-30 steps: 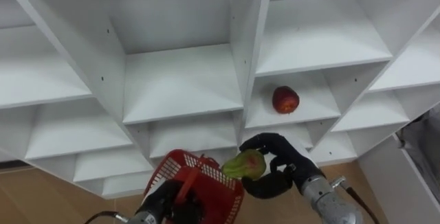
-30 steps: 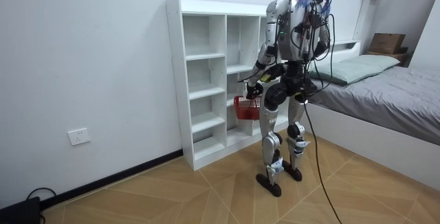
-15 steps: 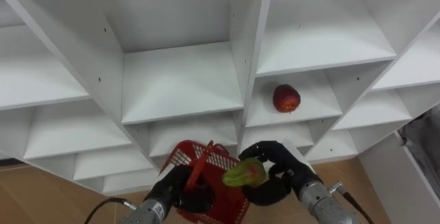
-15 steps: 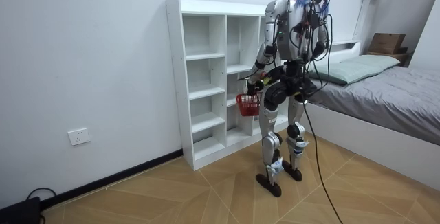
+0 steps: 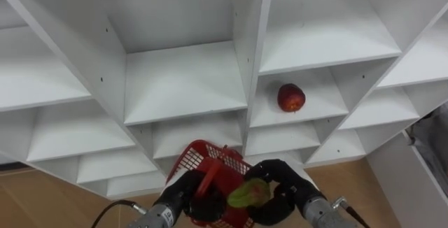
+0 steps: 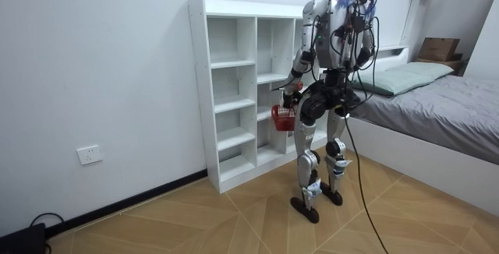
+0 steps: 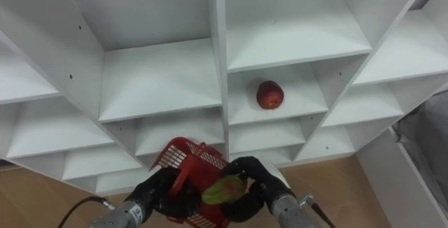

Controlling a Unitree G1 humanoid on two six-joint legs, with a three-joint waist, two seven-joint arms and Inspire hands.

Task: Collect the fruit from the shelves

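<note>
Now, from the room view's left: a wall socket (image 6: 90, 154), then the white closet (image 6: 234, 90), and my robot standing upright right in front of it, facing its right-hand columns, with a bed (image 6: 437, 114) behind it on the right.

From the head camera I look down the closet's shelves. Low on the left, the left hand (image 5: 187, 198) is clenched round the red handle of the basket (image 5: 210, 161), which hangs tilted in front of the lower shelves.

Just right of it, touching the basket's right rim, is the green fruit (image 5: 248, 194). The right hand (image 5: 283, 186) grips it, fingers and thumb curled round it from the right. I cannot tell whether the fruit is already over the basket's opening or only beside the rim.

Further up and right, an apple (image 5: 290, 97) sits alone on a shelf in the column right of the central upright, well apart from both hands.
</note>
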